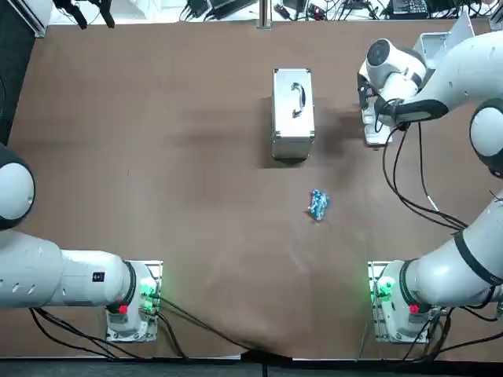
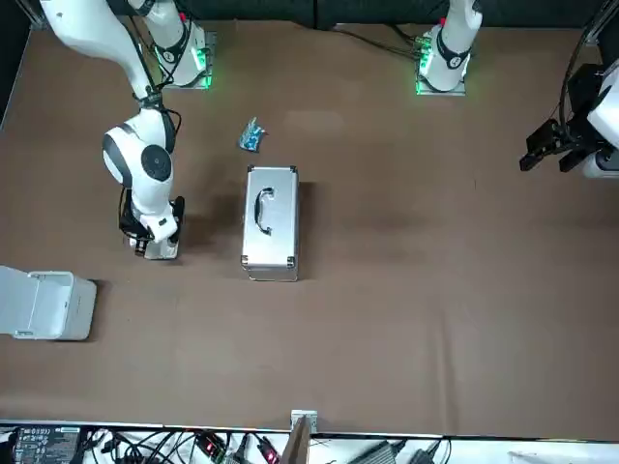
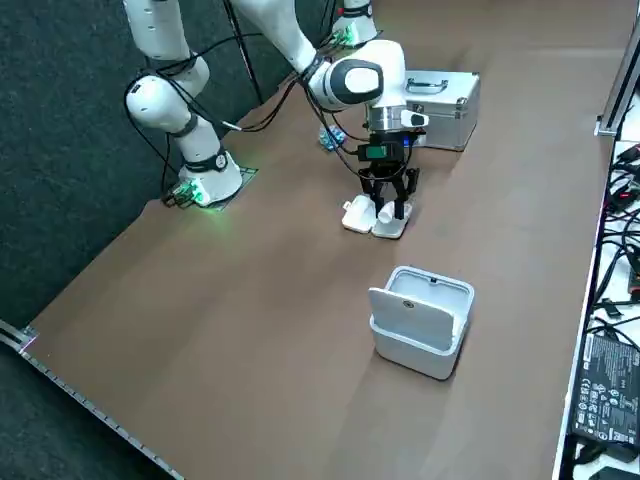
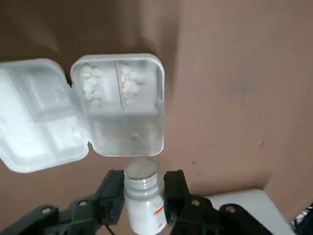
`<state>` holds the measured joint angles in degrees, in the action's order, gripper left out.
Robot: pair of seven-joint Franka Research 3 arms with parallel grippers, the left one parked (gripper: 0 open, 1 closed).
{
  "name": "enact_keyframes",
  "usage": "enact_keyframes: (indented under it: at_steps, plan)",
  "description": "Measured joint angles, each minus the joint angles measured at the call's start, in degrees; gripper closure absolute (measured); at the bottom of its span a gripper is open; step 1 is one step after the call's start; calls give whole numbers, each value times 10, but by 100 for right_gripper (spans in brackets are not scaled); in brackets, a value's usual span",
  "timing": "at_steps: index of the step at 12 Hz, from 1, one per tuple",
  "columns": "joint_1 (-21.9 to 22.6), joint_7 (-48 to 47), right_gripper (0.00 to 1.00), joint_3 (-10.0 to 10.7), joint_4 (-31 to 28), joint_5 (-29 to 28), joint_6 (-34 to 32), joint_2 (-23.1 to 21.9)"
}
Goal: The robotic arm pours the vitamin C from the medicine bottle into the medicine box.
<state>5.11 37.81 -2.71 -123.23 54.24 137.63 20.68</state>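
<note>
— Closest to the wrist lens: what is the right arm carrying?
— Its end effector (image 4: 142, 188) pinches the medicine bottle (image 4: 142, 208), one finger on each side of the white body. The cap is off, and the mouth points away from the wrist, toward the medicine box (image 4: 117, 105).
— Why hold it like that?
— My guess is so the contents can slide out. The box's lid (image 4: 39, 117) is folded flat open, and white tablets (image 4: 129, 81) lie in two compartments. From the wrist view the mouth sits just short of the box's rim, so I'd judge it needs to move further over.
— Where is all that?
— Take the silver case (image 1: 293, 112) as the landmark. The box lies near it on the robot's right, with the bottle directly above. An open white bin (image 3: 420, 320) stands further out on that same side, well apart. A small blue packet (image 1: 317, 204) lies near the case on the robot's side.
— And the surroundings?
— A brown, matte table (image 1: 157, 157) carries everything. Cables (image 2: 222, 447) crowd the edge beyond the case.
</note>
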Motion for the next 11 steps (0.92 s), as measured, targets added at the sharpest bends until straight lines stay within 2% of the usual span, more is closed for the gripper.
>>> enact_keyframes:
  at_steps: [3,6,7,11]
  plan:
    - [-6,33,55,1,14,-72,-1,-1]
    - [-15,147,55,12,34,-207,-3,-8]
    - [-23,226,55,25,43,-291,-6,-15]
    - [-37,343,55,36,44,-440,-9,-21]
